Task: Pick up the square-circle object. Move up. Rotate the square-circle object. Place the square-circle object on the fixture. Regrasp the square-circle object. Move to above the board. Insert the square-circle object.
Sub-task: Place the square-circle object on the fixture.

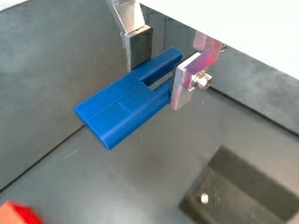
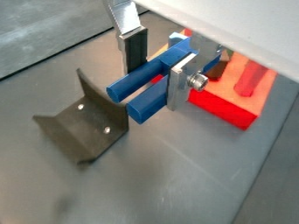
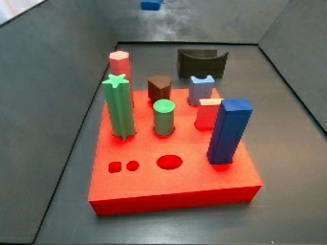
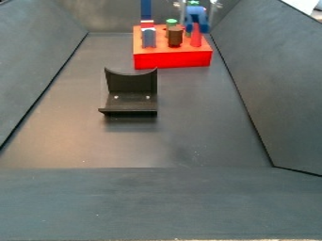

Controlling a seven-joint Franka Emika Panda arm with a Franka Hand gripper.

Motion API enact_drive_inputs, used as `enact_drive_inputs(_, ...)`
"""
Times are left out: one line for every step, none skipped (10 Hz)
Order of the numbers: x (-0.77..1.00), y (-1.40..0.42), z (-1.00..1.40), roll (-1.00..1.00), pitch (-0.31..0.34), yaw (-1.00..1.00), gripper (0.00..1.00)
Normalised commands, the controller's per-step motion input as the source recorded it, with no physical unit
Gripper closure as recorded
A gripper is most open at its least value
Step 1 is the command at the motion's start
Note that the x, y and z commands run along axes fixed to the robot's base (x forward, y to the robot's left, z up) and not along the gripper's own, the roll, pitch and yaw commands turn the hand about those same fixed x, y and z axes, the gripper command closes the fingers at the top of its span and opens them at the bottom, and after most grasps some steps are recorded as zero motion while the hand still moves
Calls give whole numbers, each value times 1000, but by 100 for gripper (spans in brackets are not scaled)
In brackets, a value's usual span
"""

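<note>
The gripper (image 1: 163, 68) hung high, jaws clamped on the square-circle object (image 1: 126, 105) — apparently the rotate step — and next it needed lowering onto the fixture (image 2: 82, 127) below the jaws.

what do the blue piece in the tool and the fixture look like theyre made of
The square-circle object, clamped in the tool above the floor: probably plastic, with a matte, uniform blue surface and crisp moulded or printed edges. The fixture: likely dark metal sheet or plastic, thin curved wall with a dull sheen and small bright screws.

One board (image 3: 173, 187), seven upright pegs, one fixture (image 4: 130, 92), one claw (image 1: 162, 66).
</note>
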Motion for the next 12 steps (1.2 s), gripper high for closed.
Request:
enact_drive_inputs(1000,-440,67,105,208,11,100)
enact_drive_inputs(1000,-391,62,101,181,20,100)
enact_drive_inputs(1000,-315,53,96,165,26,100)
enact_drive_inputs(1000,-278,48,95,160,25,100)
enact_drive_inputs(1000,-214,38,91,159,28,100)
enact_drive_inputs(1000,-159,31,90,157,30,100)
enact_drive_inputs(920,-94,21,87,160,32,100)
enact_drive_inputs(855,-72,17,86,166,32,100)
enact_drive_inputs(740,-45,15,83,170,36,100)
enact_drive_inputs(660,-32,5,82,163,36,100)
enact_drive_inputs(666,1000,-148,-1000,34,171,100)
enact_drive_inputs(630,1000,-150,-1000,36,168,100)
